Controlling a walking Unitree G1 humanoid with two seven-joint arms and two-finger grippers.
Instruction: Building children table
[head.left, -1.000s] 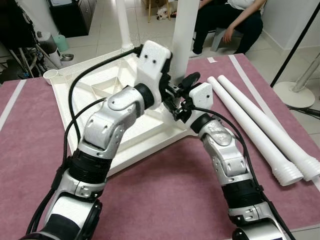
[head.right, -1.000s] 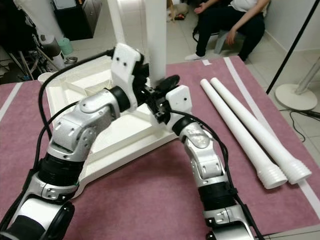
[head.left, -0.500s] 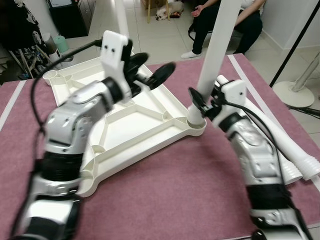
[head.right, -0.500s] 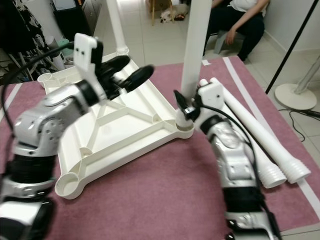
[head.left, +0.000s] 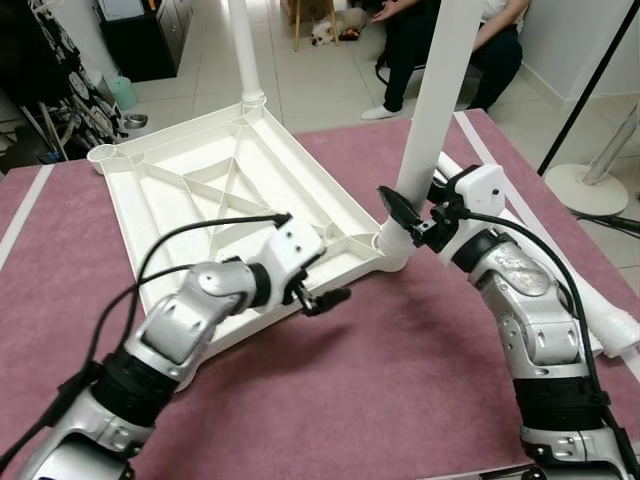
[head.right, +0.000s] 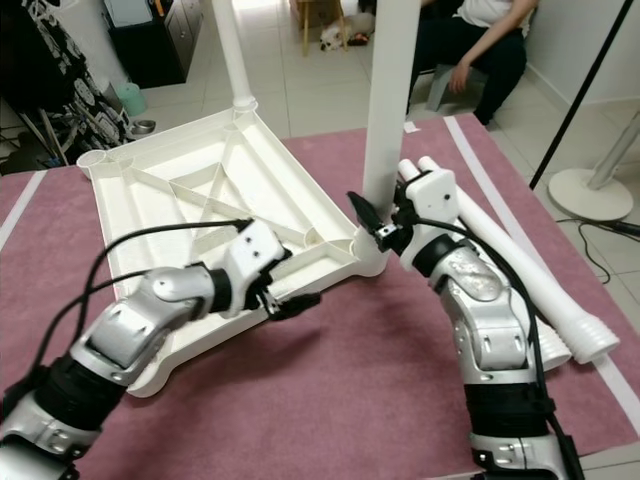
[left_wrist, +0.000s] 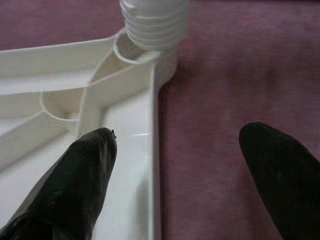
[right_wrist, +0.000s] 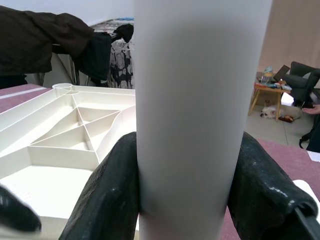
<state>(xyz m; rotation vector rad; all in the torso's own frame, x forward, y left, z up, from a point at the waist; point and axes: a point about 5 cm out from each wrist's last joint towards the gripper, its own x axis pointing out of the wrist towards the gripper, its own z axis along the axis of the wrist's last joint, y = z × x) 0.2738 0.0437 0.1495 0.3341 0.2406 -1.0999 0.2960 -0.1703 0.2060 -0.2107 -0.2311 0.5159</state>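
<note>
one leg up in the tabletop (head.left: 200, 190), a second not yet in; right gripper (head.right: 385, 222) clamps near-corner leg (head.left: 435, 110), left gripper (head.left: 320, 298) spread, empty; two loose legs (head.right: 500, 262) left.

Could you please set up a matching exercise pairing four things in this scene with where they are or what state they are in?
Things:
1. right end effector
2. left end effector
3. loose legs
4. tabletop

States:
A. lying upside down on the mat, ribs showing
B. shut on the upright leg at the near corner
C. open, hovering by the tabletop's near edge
D. lying side by side on the mat at the robot's right

Pairs: 1-B, 2-C, 3-D, 4-A
</note>
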